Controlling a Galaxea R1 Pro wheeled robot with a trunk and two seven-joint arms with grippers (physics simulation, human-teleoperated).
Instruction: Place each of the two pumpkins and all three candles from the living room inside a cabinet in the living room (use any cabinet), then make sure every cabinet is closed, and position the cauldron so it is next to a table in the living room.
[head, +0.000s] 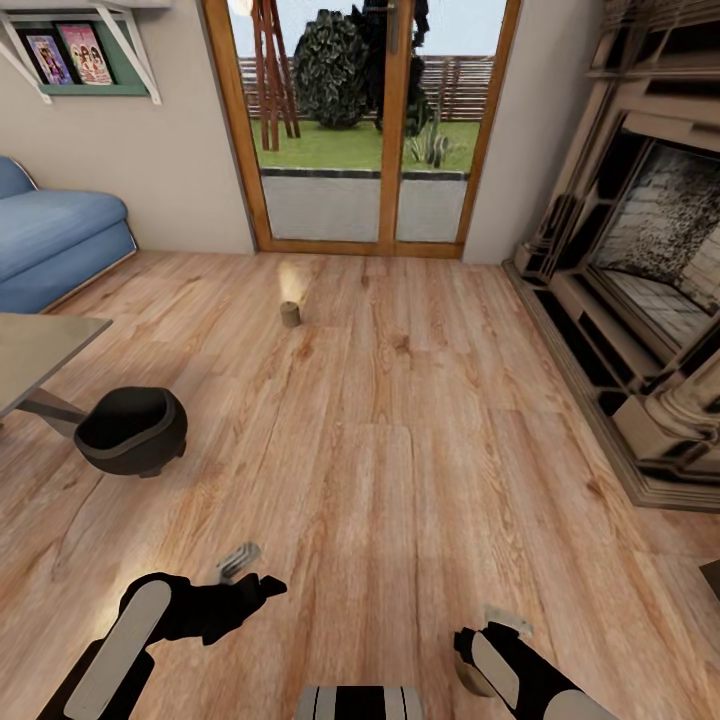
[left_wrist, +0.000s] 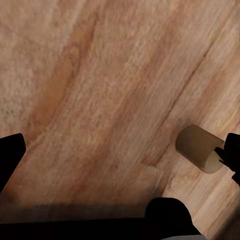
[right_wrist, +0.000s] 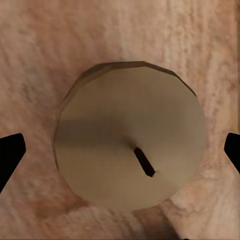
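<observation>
A beige candle (right_wrist: 115, 120) stands on the plank floor, seen from straight above with its dark wick. My right gripper (right_wrist: 121, 152) is open, one fingertip on each side of the candle and neither touching it. In the head view this candle (head: 466, 682) peeks out under the right gripper (head: 487, 648) at the bottom right. A second candle (head: 290, 314) stands far ahead near the glass doors. The black cauldron (head: 132, 430) sits beside the grey table (head: 40, 345) at the left. My left gripper (head: 250, 572) hangs open over bare floor, and a candle (left_wrist: 200, 148) shows near one of its fingertips (left_wrist: 231, 152).
A blue sofa (head: 50, 240) lies at the far left under a wall shelf. Wood-framed glass doors (head: 360, 130) close the far wall. The fireplace surround (head: 640, 300) juts out along the right side.
</observation>
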